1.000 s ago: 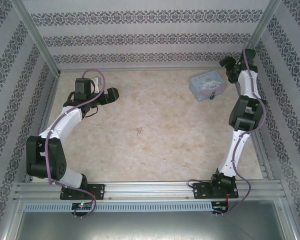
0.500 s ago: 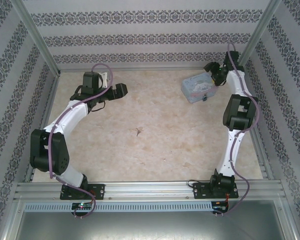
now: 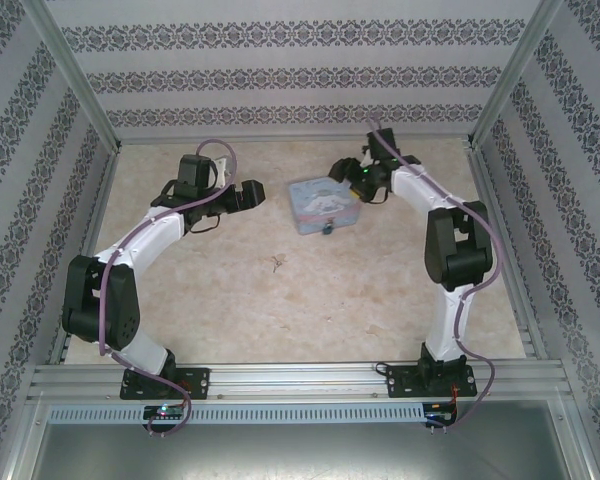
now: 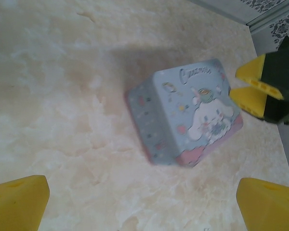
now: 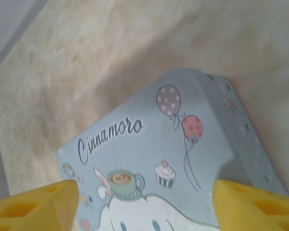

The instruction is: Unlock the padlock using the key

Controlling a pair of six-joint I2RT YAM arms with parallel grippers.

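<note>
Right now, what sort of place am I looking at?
Probably a robot test booth, not a home: left arm and right arm bolted to an aluminium rail, patterned wall panels boxing in a marble-look tabletop.

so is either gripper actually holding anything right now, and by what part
Nothing is clearly held. The left gripper is open over bare table. The right gripper is open at the edge of the tin box; a grip cannot be confirmed.

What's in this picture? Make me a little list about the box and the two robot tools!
box: pale blue, cartoon picture on top, flat on the table
padlock: likely the tiny dark bit on the box's near side
left tool: open, apart from the box
right tool: open, at the box's far right corner
</note>
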